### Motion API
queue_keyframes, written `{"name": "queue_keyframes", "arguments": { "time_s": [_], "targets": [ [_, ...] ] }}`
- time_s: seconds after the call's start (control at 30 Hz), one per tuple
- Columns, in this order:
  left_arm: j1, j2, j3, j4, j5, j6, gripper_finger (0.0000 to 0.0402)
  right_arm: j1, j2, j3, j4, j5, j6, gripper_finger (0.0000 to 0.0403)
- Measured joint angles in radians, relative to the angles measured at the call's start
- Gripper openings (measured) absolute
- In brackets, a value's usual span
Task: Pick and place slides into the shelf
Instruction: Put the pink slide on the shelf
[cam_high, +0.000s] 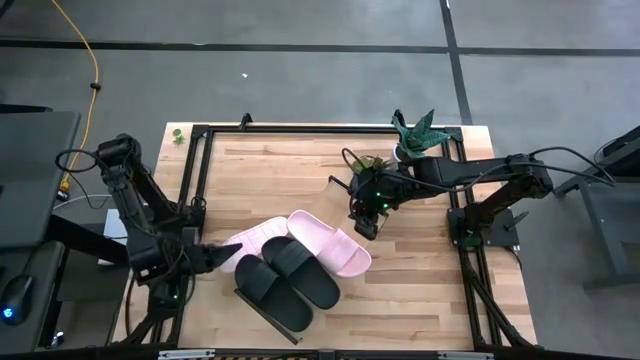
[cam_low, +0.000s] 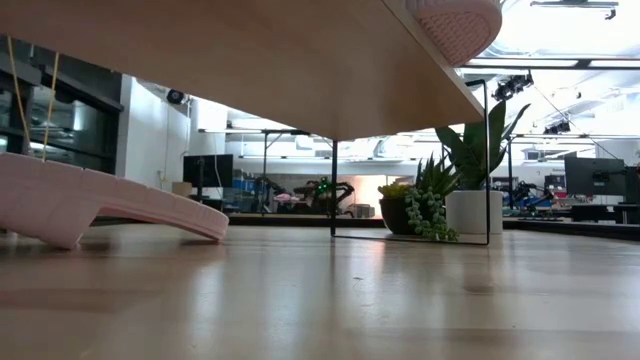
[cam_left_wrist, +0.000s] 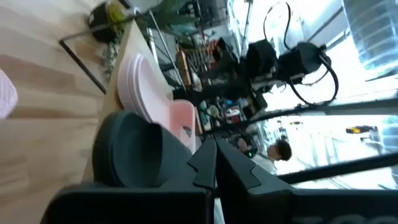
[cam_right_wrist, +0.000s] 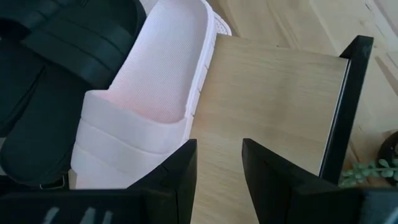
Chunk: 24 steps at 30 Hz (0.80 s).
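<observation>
Two black slides (cam_high: 285, 280) lie side by side on the shelf (cam_right_wrist: 267, 93), a light-wood board with a thin black frame seen from below in the low view (cam_low: 250, 60). One pink slide (cam_high: 335, 245) lies on it too (cam_right_wrist: 155, 93). The other pink slide (cam_high: 252, 238) rests sole-up on the tabletop (cam_low: 90, 205). My right gripper (cam_high: 365, 225) is open above the board beside the pink slide's strap (cam_right_wrist: 217, 171). My left gripper (cam_high: 225, 255) is shut, level, near the table's left edge and pointing at the slides (cam_left_wrist: 214, 165). My right gripper has one finger (cam_right_wrist: 180, 165) right beside the strap (cam_right_wrist: 124, 149) of the pink slide on the shelf; I cannot tell whether it touches it. Nothing lies between the two fingers. My left gripper's tip is well above the pink slide on the tabletop; contact does not show.
A potted plant (cam_high: 415, 135) stands at the table's far right corner (cam_low: 465, 190), with a smaller trailing plant (cam_low: 420, 205) beside it. A black metal frame (cam_high: 200, 135) runs around the tabletop. Bare wood lies far of the slides.
</observation>
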Motion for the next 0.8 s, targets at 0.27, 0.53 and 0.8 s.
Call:
{"name": "queue_keyframes", "arguments": {
  "time_s": [0.27,0.53,0.8],
  "targets": [
    [0.108,0.0,0.0,-0.06,0.003,-0.027,0.0,0.0,0.0,0.0,0.0,-0.01,-0.06,0.0119],
    [0.154,-0.056,0.0,-0.248,0.122,-0.086,0.0,0.0,0.0,0.0,0.0,-0.04,-0.119,0.0119],
    [0.153,-0.25,-0.001,-0.361,0.36,0.146,0.0,-0.001,0.0,0.0,-0.001,-0.04,-0.162,0.0119]
  ]
}}
